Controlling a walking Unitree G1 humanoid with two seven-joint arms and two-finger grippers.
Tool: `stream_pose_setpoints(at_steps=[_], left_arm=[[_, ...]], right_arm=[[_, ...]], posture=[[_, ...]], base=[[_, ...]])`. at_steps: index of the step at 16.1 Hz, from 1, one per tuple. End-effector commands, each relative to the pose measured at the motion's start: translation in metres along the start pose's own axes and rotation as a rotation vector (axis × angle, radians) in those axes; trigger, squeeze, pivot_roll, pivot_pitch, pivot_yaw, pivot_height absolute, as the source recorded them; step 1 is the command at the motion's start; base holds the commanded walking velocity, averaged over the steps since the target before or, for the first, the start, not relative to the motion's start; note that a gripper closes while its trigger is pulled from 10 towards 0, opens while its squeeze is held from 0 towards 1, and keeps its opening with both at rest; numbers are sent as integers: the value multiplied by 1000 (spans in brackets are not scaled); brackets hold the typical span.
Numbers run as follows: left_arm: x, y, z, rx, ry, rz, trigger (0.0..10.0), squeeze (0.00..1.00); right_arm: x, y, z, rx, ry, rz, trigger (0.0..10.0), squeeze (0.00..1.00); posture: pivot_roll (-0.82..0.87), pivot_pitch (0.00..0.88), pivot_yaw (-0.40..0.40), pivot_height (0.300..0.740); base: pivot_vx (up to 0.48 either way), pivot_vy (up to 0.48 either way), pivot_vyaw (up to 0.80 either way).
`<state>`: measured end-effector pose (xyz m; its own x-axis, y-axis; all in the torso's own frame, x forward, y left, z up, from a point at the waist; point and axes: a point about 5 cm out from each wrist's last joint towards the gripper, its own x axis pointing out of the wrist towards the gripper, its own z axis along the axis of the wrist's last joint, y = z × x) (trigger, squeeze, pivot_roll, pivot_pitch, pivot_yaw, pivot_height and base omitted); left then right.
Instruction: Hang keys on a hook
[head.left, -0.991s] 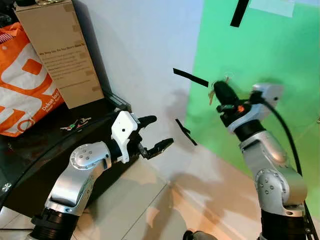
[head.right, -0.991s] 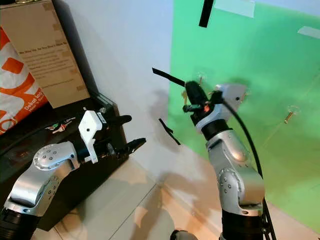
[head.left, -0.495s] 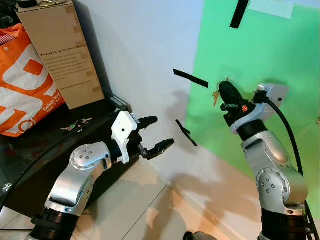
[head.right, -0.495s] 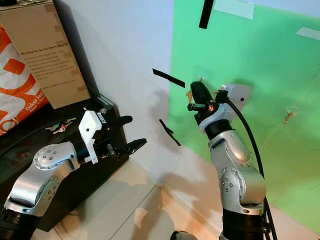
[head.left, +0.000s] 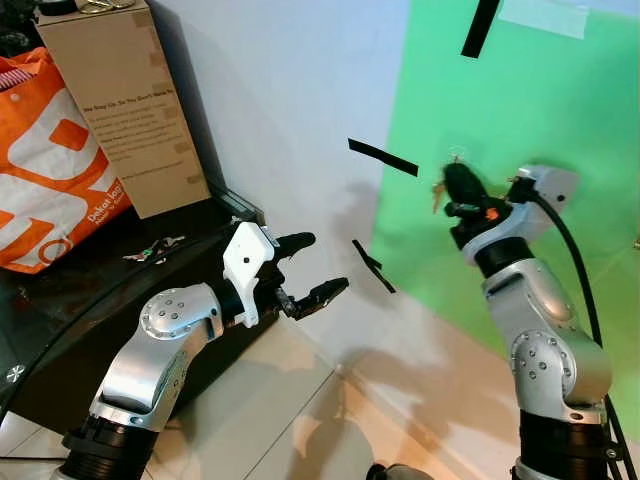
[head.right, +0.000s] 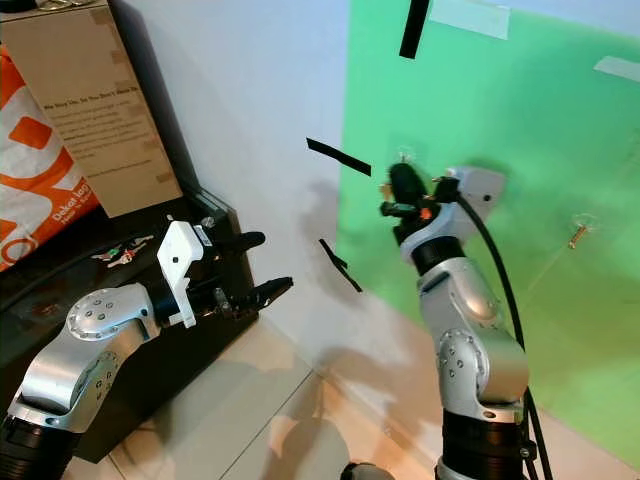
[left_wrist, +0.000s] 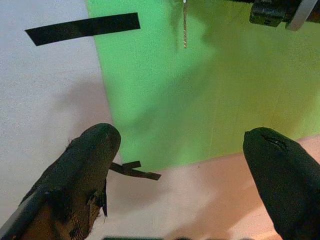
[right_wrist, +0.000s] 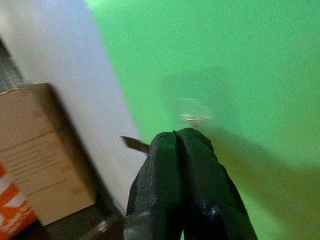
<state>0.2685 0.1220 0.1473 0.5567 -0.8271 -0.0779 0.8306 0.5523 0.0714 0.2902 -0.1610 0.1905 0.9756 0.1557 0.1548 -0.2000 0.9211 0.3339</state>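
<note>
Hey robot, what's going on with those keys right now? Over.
Right gripper shut on keys, raised beside clear hook on green wall. Left gripper open, idle, low. Nothing in the way.

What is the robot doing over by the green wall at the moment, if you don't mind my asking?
The right gripper is raised to the green wall, its fingers shut on a small bunch of keys that dangles just below a clear hook stuck there. The keys do not appear to be on the hook yet. The left gripper waits open, lower down near the dark cabinet.
</note>
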Motion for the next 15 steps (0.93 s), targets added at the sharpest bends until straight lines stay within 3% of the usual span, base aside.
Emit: stream_pose_setpoints(at_steps=[1, 8, 9, 10, 15], left_arm=[[-2, 0, 4, 14, -9, -4, 10000, 0], [-2, -1, 4, 15, -7, -14, 10000, 0], [-2, -1, 4, 13, -9, -15, 10000, 0], [-2, -2, 4, 12, -11, -15, 10000, 0], [1, -1, 7, -20, -67, 14, 10000, 0]], right_arm=[[1, -3, 1, -3, -1, -22, 10000, 0], [-10, -10, -27, 12, 120, -56, 10000, 0], [-12, -11, -32, 18, 133, -55, 10000, 584], [-14, -12, -34, 20, 140, -57, 10000, 996], [-26, -16, -39, 45, 133, -23, 10000, 1000]], posture=[[-73, 0, 24, 740], [-76, 0, 27, 740], [-76, 0, 27, 740], [-77, 0, 27, 740], [-82, 0, 9, 740]], base=[[0, 0, 0], [0, 0, 0], [0, 0, 0], [0, 0, 0], [0, 0, 0]])
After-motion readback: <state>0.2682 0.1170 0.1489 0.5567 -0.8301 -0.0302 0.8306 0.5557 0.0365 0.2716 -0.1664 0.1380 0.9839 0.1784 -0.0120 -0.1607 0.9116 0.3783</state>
